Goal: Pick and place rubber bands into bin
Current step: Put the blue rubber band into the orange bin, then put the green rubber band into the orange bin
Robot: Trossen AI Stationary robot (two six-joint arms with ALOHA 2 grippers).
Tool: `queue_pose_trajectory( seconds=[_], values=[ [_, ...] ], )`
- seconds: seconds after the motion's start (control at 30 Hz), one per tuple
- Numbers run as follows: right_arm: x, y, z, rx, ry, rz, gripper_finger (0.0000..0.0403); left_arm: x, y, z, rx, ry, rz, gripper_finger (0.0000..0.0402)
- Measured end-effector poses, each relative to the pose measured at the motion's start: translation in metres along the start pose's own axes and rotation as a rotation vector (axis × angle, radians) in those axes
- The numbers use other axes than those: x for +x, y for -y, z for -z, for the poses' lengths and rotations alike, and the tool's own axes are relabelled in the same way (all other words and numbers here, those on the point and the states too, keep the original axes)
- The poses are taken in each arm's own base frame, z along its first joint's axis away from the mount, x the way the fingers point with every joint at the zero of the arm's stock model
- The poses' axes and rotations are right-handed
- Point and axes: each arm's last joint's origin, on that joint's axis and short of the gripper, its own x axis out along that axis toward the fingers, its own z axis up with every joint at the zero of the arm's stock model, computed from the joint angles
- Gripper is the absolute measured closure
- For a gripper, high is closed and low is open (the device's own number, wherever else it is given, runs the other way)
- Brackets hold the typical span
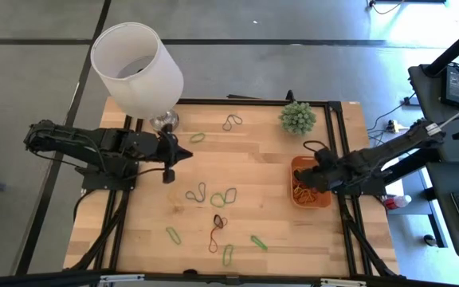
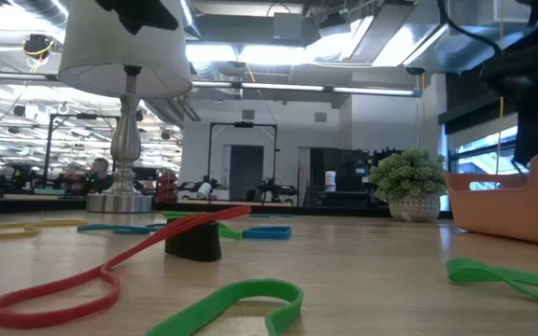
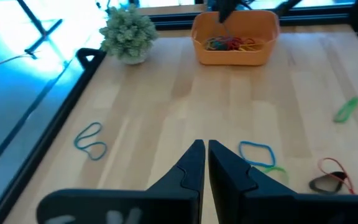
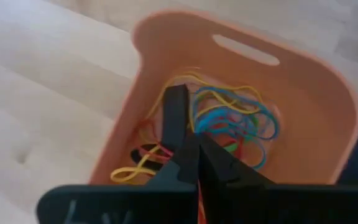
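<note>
matt wooden table (image 1: 269,199); smooth plastic bin (image 4: 328,112)

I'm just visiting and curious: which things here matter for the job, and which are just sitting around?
Job: rubber bands scattered on the table; more in the orange bin; right gripper over the bin.
Lying about: lamp, little plant.

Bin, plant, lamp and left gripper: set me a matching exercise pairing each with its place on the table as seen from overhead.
Things:
1. bin
2. plant
3. lamp
4. left gripper

Places:
A. far left corner of the table
B. at the right edge, with the right gripper over it
C. above bare wood, left of the middle
D. far edge, right of the middle

Pairs: 1-B, 2-D, 3-A, 4-C
</note>
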Motion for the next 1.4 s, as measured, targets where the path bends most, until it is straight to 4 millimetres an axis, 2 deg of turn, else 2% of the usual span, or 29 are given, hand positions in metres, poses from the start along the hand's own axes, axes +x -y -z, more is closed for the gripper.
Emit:
queue_pose_trajectory(
  seconds=[0.27, 0.57, 0.73, 0.87, 1.07, 1.17, 1.27, 1.4],
  values=[
    [0.014, -0.002, 0.000, -0.014, -0.054, 0.042, 0.0371, 0.000, -0.003, 0.000, -0.007, 0.008, -0.104, 0.0387],
    [0.017, 0.000, -0.009, 0.051, -0.050, 0.066, 0.0297, 0.000, -0.003, 0.000, -0.082, 0.012, -0.104, 0.0387],
    [0.015, -0.008, -0.014, 0.030, -0.039, 0.004, 0.0284, 0.000, -0.002, 0.000, -0.095, 0.011, -0.089, 0.0387],
    [0.000, -0.029, -0.024, -0.071, 0.073, -0.158, 0.0304, 0.000, -0.003, 0.001, -0.091, 0.000, -0.089, 0.0387],
    [-0.035, -0.069, -0.040, -0.243, 0.306, -0.425, 0.0367, 0.000, -0.003, 0.007, -0.066, -0.061, -0.104, 0.0387],
    [-0.044, -0.090, -0.045, -0.350, 0.380, -0.439, 0.0395, 0.001, -0.003, 0.012, -0.038, -0.089, -0.109, 0.0387],
    [-0.046, -0.115, -0.047, -0.413, 0.394, -0.404, 0.0394, 0.004, -0.002, 0.022, 0.006, -0.103, -0.103, 0.0387],
    [-0.038, -0.154, -0.048, -0.443, 0.341, -0.344, 0.0393, 0.004, -0.001, 0.036, -0.001, -0.046, -0.057, 0.0389]
  ],
)
